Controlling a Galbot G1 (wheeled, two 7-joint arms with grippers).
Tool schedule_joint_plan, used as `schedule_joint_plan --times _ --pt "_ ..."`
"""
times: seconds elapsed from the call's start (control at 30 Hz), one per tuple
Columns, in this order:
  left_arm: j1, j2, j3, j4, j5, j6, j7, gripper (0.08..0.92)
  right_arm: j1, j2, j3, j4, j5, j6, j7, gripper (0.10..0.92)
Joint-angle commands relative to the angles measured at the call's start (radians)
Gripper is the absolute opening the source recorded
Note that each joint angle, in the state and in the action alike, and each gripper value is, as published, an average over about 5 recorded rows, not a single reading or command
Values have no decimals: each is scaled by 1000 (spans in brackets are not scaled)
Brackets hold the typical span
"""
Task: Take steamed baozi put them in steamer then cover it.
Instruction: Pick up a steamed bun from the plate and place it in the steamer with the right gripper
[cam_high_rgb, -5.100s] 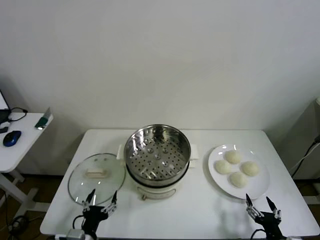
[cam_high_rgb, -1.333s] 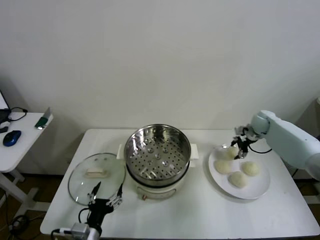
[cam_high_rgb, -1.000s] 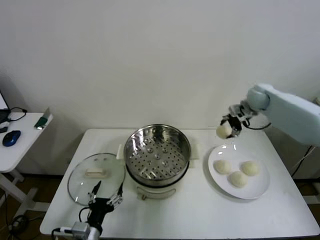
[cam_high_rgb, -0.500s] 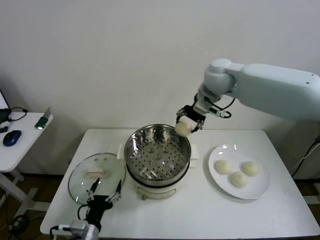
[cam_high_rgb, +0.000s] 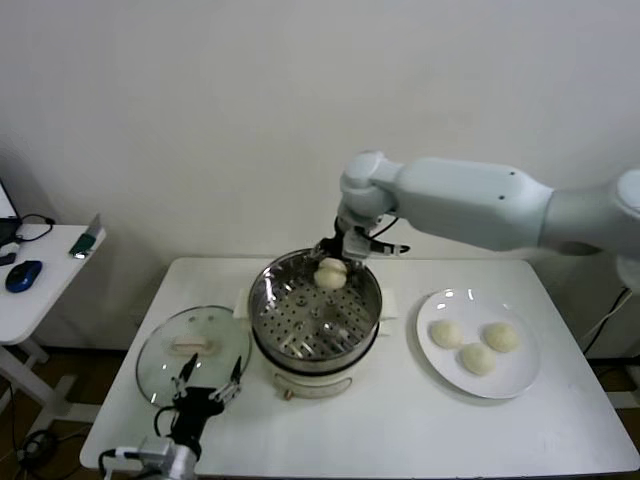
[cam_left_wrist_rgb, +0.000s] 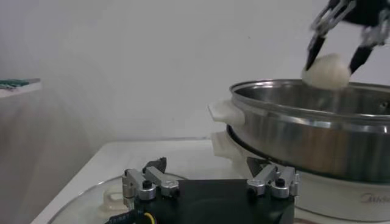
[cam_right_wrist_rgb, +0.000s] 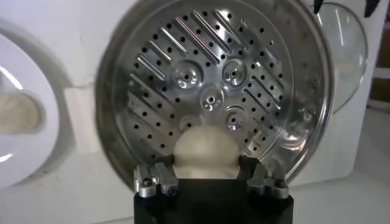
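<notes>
My right gripper (cam_high_rgb: 333, 266) is shut on one cream-white baozi (cam_high_rgb: 331, 273) and holds it over the far part of the steel steamer (cam_high_rgb: 314, 311). In the right wrist view the baozi (cam_right_wrist_rgb: 204, 152) sits between the fingers above the perforated tray (cam_right_wrist_rgb: 210, 97). Three more baozi (cam_high_rgb: 477, 346) lie on the white plate (cam_high_rgb: 515, 376) at the right. The glass cover (cam_high_rgb: 190, 346) with its cream handle lies flat on the table left of the steamer. My left gripper (cam_high_rgb: 207, 395) is open and empty, low at the cover's near edge. The left wrist view shows the steamer (cam_left_wrist_rgb: 311, 131) and the held baozi (cam_left_wrist_rgb: 326, 71).
A small white side table (cam_high_rgb: 35, 265) with a blue mouse stands at the far left. The white wall is close behind the work table (cam_high_rgb: 400, 430). The right arm reaches across above the table's back right.
My right gripper took one baozi from the plate, lifted it and carried it left; it now hangs lower over the steamer tray. The left arm has barely moved.
</notes>
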Motion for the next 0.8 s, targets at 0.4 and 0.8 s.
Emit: schedule_joint_plan --times 0.4,0.8 --pt "-12 3 3 11 -9 2 0 823 -133 120 25 -229 -113 57 61 713" --pt "-14 2 12 7 -5 3 0 823 -62 96 9 -187 20 89 73 822"
